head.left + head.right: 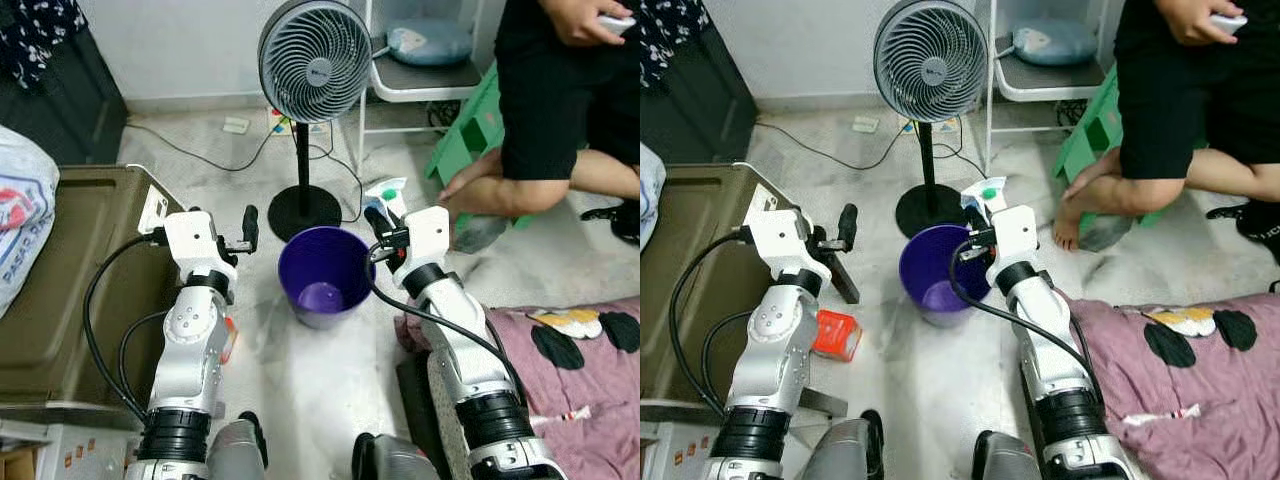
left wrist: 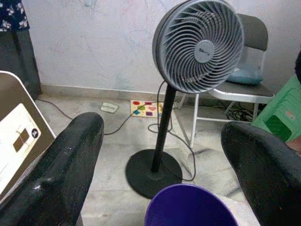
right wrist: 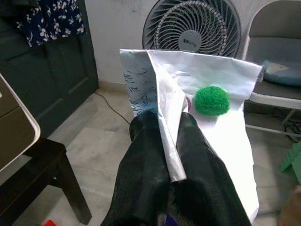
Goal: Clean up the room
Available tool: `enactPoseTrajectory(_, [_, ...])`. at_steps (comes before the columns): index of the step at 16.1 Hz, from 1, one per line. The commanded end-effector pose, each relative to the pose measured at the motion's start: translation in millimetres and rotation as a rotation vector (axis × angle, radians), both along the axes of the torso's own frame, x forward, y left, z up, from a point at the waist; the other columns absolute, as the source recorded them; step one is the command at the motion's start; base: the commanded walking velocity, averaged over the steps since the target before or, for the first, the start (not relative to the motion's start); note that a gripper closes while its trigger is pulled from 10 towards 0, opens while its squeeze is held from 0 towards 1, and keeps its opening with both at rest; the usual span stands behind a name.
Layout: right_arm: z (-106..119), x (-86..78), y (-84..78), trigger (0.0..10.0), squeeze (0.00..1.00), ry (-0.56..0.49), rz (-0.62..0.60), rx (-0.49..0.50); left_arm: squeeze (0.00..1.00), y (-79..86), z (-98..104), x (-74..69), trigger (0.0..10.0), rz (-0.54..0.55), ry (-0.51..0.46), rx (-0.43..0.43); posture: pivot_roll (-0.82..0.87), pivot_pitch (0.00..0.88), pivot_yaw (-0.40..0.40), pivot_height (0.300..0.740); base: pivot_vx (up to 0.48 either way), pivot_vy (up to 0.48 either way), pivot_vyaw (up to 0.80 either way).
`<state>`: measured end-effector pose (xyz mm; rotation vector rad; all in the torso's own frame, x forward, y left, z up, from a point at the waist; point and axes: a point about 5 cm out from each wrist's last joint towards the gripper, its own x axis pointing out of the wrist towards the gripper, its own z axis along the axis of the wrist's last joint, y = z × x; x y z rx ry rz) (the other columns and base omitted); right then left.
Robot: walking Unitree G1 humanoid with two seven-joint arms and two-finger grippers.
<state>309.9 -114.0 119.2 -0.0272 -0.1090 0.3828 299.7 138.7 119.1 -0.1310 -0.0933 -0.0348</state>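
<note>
We see the right gripper (image 3: 171,141) pinching white paper (image 3: 197,108) at the purple bin's (image 1: 322,275) rim, not yet dropped, the left gripper (image 2: 162,160) wide and empty, and an orange box (image 1: 836,334) left on the floor.

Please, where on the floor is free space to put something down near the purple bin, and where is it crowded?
Bare floor lies directly in front of the purple bin, between the robot's arms, and past the fan toward the wall. Right of the bin is crowded: the right gripper holding white paper, a person's foot, the pink blanket.
</note>
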Motion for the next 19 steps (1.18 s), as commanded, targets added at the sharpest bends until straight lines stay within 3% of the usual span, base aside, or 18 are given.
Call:
enactPoseTrajectory(1, [-0.9,-0.9,-0.4,10.0,0.00,0.000,0.003,0.005,0.00,1.0,-2.0,-0.9,10.0,-0.004,0.006,0.004,-0.02,0.154,-0.028,0.740,0.292,0.000,0.00])
enactPoseTrajectory(16, [2.3,-0.9,1.0,10.0,0.00,-0.023,0.013,0.000,0.00,1.0,-1.3,0.8,10.0,-0.003,0.006,0.003,-0.02,0.163,-0.029,0.740,0.316,0.000,0.00])
enactPoseTrajectory(19, [2.1,-0.7,1.2,10.0,0.00,-0.025,0.013,-0.003,0.00,2.9,-1.7,2.2,10.0,0.025,0.015,0.015,-0.02,0.162,-0.029,0.740,0.000,0.000,0.00])
